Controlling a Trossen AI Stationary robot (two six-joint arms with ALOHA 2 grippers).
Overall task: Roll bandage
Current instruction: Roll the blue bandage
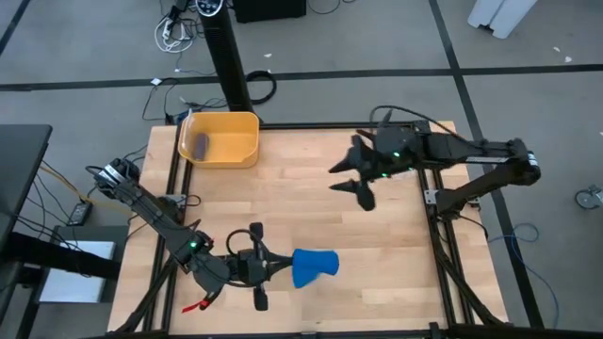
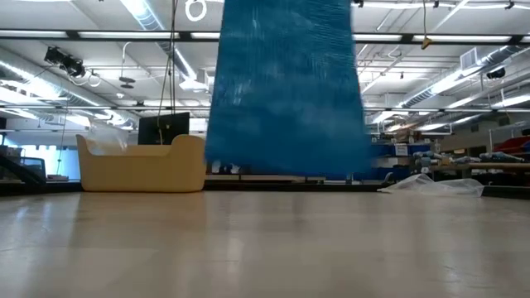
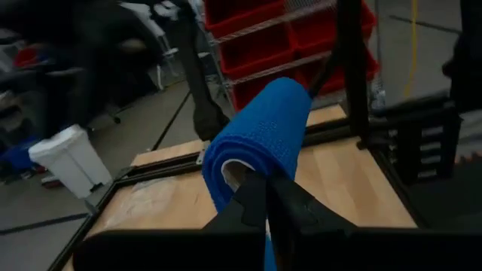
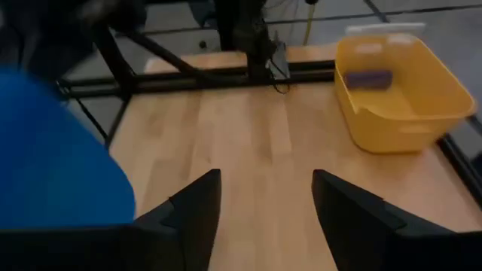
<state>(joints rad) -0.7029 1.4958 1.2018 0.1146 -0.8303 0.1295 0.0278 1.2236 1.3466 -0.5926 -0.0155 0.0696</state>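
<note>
The bright blue bandage [image 1: 316,266] is a wide band curled into a loose tube [image 3: 256,139]. It is held above the near middle of the table and hangs as a broad sheet [image 2: 286,91] in the low view. My left gripper [image 1: 279,268] reaches in from the table's left and is shut on the bandage. My right gripper [image 1: 349,185] hovers open over the far right part of the table and touches nothing. Its wrist view shows the bandage [image 4: 53,158] off to one side of the spread fingers. My left gripper pinches the bandage's curled end [image 3: 239,175] between its two shut fingers. The fingers lie about level and come from the table's left. The bandage sticks out past the fingertips toward the table's right, and its lower edge [image 2: 290,172] hangs clear of the table.
A yellow bin [image 1: 219,139] stands at the far left of the table with a dull purple-grey cylinder [image 4: 367,78] inside. A clear crinkly packet [image 2: 431,184] lies far back on the right in the low view. Bare wood lies between the two grippers.
</note>
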